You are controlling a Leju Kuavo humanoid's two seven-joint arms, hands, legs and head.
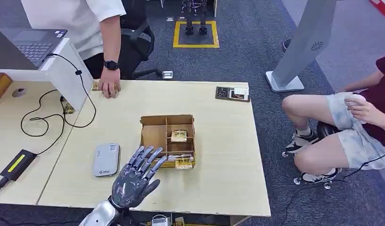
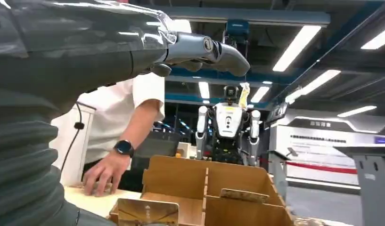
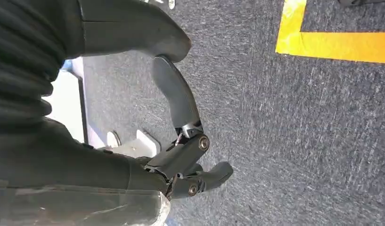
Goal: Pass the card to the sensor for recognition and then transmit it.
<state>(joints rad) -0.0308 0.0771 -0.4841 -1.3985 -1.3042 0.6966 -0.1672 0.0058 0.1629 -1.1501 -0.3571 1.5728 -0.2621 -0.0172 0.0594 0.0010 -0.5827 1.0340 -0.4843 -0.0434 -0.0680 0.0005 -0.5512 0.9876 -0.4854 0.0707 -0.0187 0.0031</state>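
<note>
While the left hand (image 1: 134, 176) hovers, fingers (image 1: 145, 157) apart and empty, near the divided box (image 1: 155, 134), a card (image 1: 184, 162) stands upright at its near edge, ready for grasping.

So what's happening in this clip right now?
The robot's left hand hovers open over the table, just short of a divided cardboard box that holds cards; no card is picked up yet. The grey sensor lies on the table beside the hand. The right hand hangs over the carpet, holding nothing. A person's hand rests on the table's far edge.
</note>
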